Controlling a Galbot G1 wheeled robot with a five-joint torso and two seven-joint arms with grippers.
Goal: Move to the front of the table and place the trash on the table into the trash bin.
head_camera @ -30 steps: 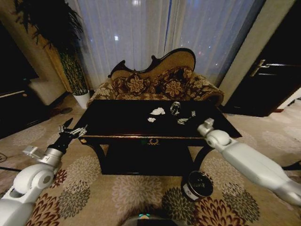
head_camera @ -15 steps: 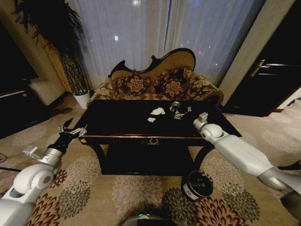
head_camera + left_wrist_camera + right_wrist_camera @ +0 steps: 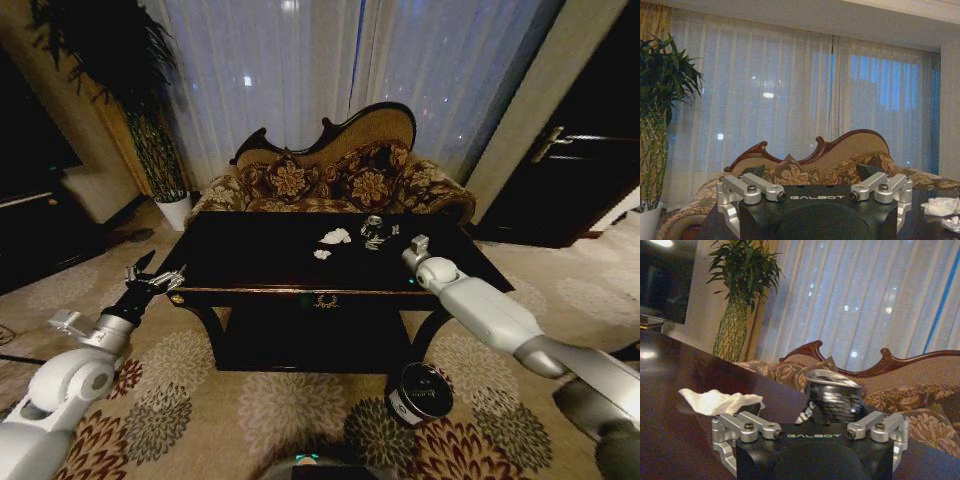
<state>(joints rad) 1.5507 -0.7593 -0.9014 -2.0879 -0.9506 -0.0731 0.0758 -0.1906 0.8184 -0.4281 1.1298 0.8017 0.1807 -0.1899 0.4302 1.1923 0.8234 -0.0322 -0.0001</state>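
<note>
Right gripper (image 3: 384, 236) at the silvery crushed item (image 3: 373, 230) on the table (image 3: 250, 262); you cannot judge contact, and its jaws stand apart, holding nothing. It has advanced since a second ago. Paper wads (image 3: 335, 237) lie beside. Left gripper (image 3: 160, 276) parked open off the table's corner. Trash bin (image 3: 421, 392) on the carpet.

Three cameras: one high on the head, two low on the wrists.
The head view looks forward and down from well back, the table (image 3: 300, 262) at 12 o'clock. The left wrist view sits level at tabletop height, facing the sofa (image 3: 840, 167). The right wrist view skims the tabletop, close to the crushed silvery item (image 3: 834, 396). All three share the sofa and curtains (image 3: 300, 70).
</note>
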